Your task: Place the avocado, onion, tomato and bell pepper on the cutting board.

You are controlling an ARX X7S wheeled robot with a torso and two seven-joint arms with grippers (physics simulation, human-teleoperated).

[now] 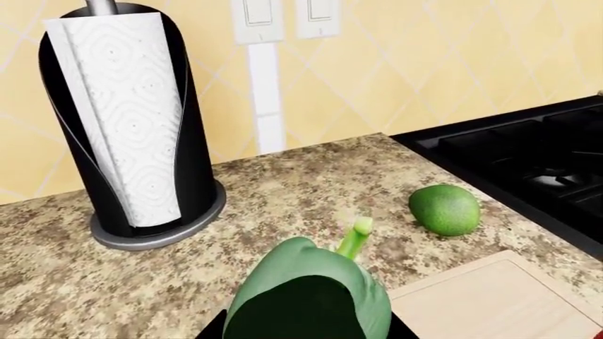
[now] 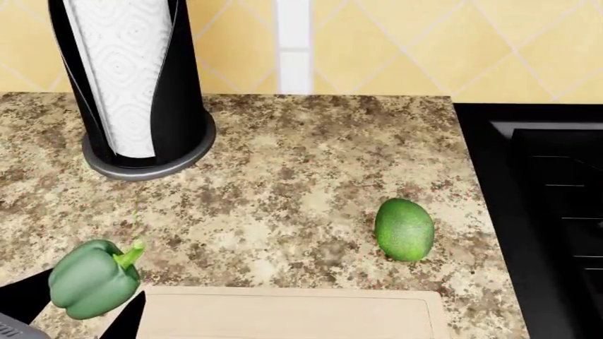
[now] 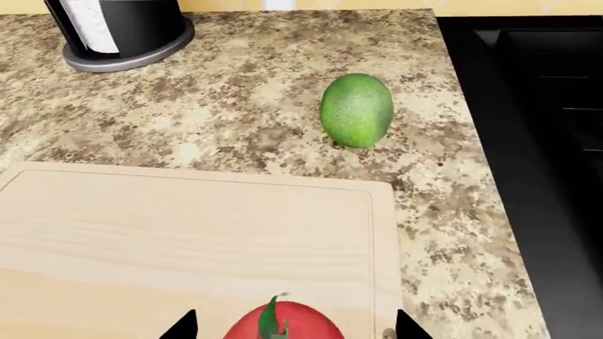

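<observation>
We grip the bell pepper (image 2: 92,278) between our left gripper's (image 2: 80,305) closed-in fingers just off the cutting board's (image 2: 282,314) corner, the tomato (image 3: 285,322) between our right gripper's (image 3: 294,326) fingers over the board, the avocado (image 2: 404,229) beyond on the counter (image 2: 301,176).

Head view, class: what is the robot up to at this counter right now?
The left gripper holds the bell pepper just off the cutting board's left end. In the right wrist view, the right gripper has the tomato between its fingers over the board. The avocado lies on the counter beyond the board. No onion shows.
</observation>
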